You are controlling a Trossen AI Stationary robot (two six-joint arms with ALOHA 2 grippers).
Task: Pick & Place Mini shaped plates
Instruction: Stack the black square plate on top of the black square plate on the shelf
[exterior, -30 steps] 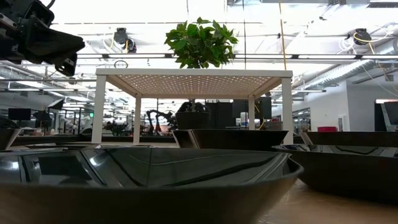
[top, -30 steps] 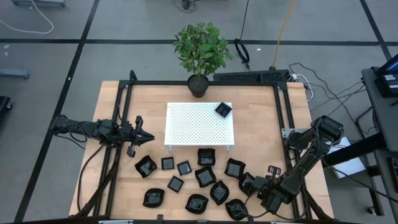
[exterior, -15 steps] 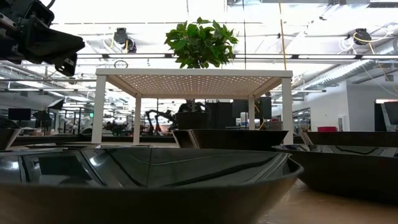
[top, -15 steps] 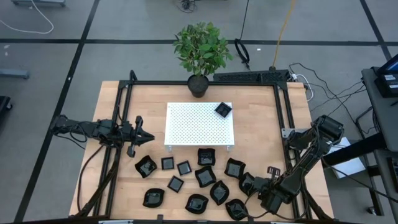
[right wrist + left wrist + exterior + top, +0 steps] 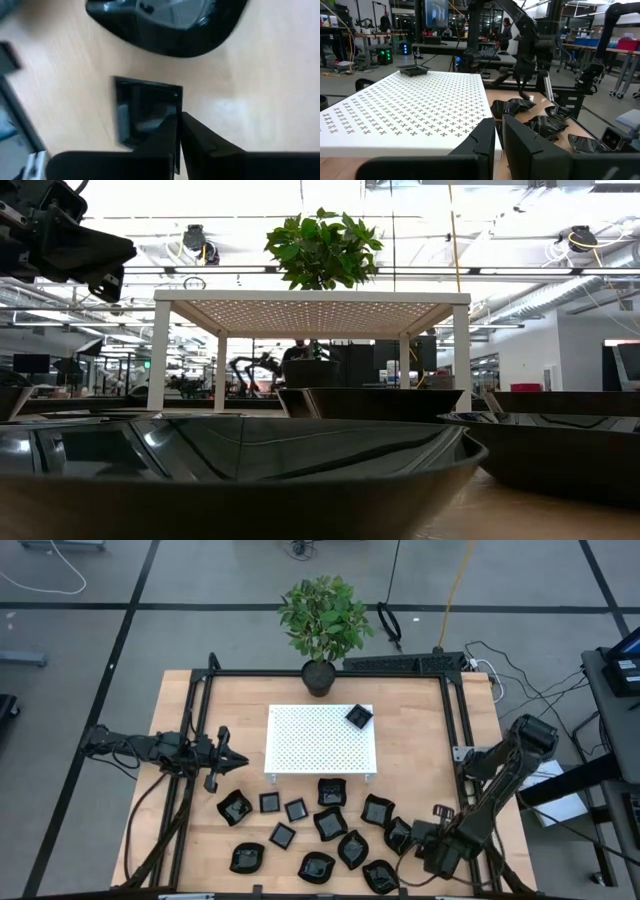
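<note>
A pale wooden bench (image 5: pixel 180 720) edged by a black metal frame stands on a grey floor, and the low view looks across it into a bright open workshop with ducts and lamps overhead. Nearest the front edge, the small glossy black shallow plates (image 5: pixel 330 823) lie scattered in a loose band, square, leaf-shaped and rounded ones mixed, some touching, some apart. At the right end of that band the right hand (image 5: pixel 415 837) is down low among them; in its wrist view its two dark fingers (image 5: pixel 167 135) are pressed together on the rim of a small square black plate (image 5: pixel 145 110) that lies on the wood, with a larger rounded black plate (image 5: pixel 165 25) just beyond it. The left hand (image 5: pixel 238 760) hangs above the bench at the left side, clear of the plates, its fingers (image 5: pixel 520 145) almost closed with only a thin gap between them and nothing held. Farther back stands the white perforated rectangular platform (image 5: pixel 310 745) on short legs, with one small square black dish (image 5: pixel 359 717) sitting near its far right corner. Behind the platform, at the far edge, is a leafy green plant in a dark pot (image 5: pixel 322 625).
</note>
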